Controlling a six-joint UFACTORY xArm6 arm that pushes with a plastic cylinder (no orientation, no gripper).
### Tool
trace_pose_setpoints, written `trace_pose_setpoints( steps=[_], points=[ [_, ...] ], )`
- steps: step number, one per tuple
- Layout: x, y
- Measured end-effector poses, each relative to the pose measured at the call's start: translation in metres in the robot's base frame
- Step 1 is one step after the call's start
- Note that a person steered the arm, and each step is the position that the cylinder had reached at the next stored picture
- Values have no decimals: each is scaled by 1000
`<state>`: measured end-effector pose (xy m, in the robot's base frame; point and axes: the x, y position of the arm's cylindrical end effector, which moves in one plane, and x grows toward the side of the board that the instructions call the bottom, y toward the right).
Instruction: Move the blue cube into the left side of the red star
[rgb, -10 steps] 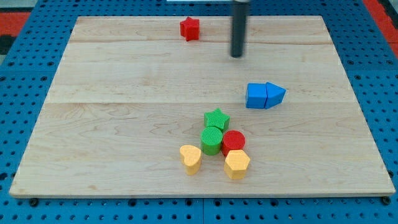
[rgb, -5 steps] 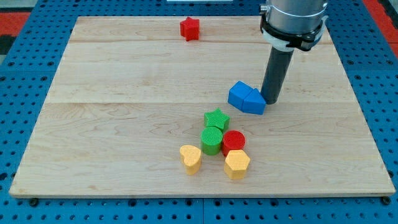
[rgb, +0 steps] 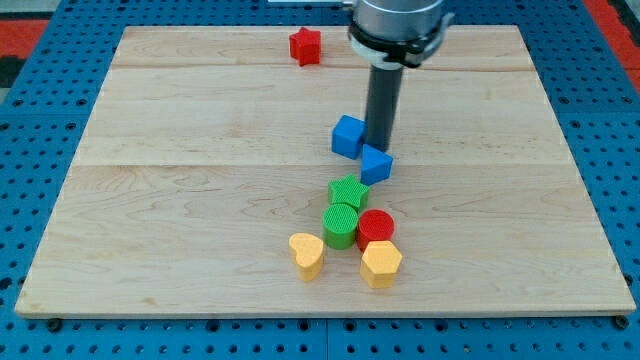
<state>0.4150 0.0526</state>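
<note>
The blue cube (rgb: 348, 136) sits near the middle of the wooden board (rgb: 200, 180). The red star (rgb: 305, 46) lies near the view's top, well above and slightly left of the cube. My tip (rgb: 380, 146) stands just right of the blue cube, touching or nearly touching it. A blue triangle block (rgb: 376, 165) lies just below my tip, now apart from the cube.
A cluster lies below the centre: green star (rgb: 348, 191), green cylinder (rgb: 340, 225), red cylinder (rgb: 376, 226), yellow heart (rgb: 306, 254), yellow hexagon (rgb: 381, 263). The blue triangle almost touches the green star. A blue pegboard surrounds the board.
My tip came down from the view's top to the right of the blue pair, then swept left. The blue cube slid up-left; the triangle separated and moved down-left towards the green star.
</note>
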Motion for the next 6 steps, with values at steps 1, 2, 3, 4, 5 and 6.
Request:
trace_pose_setpoints(
  steps=[1, 2, 3, 4, 5, 6],
  points=[
    [-20, -27],
    [-35, -79],
    [-25, -150],
    [-34, -195],
    [-53, -199],
    [-85, -222]
  ],
)
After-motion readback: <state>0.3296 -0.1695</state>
